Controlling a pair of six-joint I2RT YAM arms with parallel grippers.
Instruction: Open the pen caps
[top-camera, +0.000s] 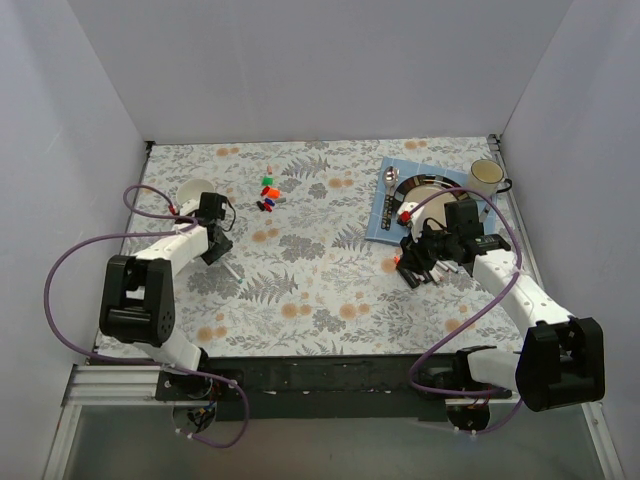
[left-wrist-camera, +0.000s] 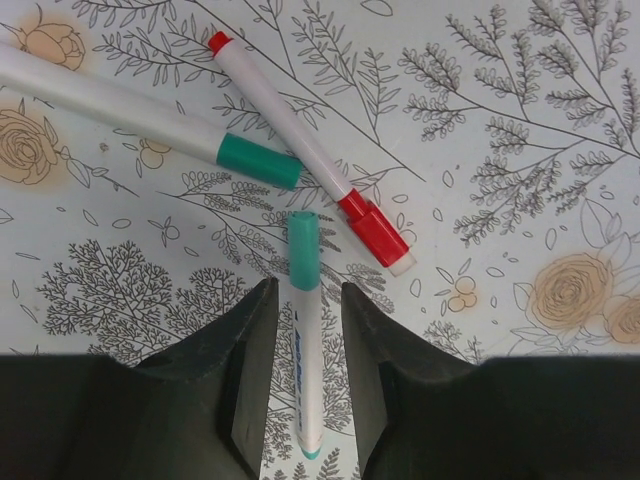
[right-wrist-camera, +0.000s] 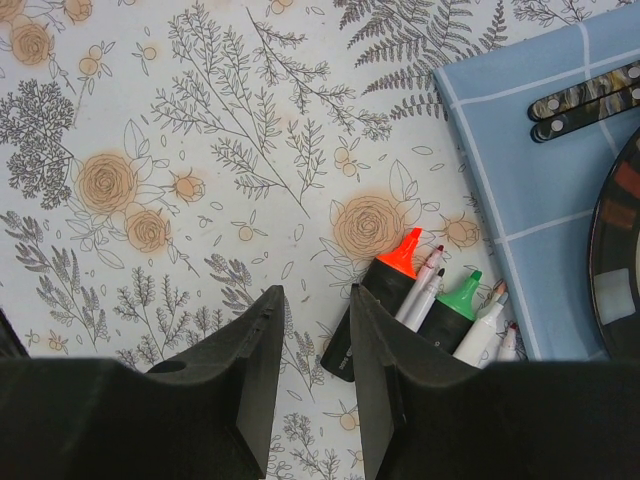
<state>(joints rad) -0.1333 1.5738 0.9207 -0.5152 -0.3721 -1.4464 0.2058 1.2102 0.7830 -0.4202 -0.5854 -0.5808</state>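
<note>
progress check from us: pile of loose caps (top-camera: 268, 192) at far middle of table, uncapped pens (right-wrist-camera: 428, 300) bunched just right of right gripper (right-wrist-camera: 315, 300), so we reckon good chunk done

left side not done: teal-capped pen (left-wrist-camera: 307, 380), red-capped pen (left-wrist-camera: 290, 120), green-capped pen (left-wrist-camera: 110, 105), all three with caps on

left gripper (left-wrist-camera: 306, 290) fingers apart, straddling teal-capped pen barrel, slim gaps either side so no squeeze yet; right gripper spread, holding nothing

we count three caps to go

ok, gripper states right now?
Left gripper: open, straddling the teal-capped pen, not clamped.
Right gripper: open, empty.
</note>
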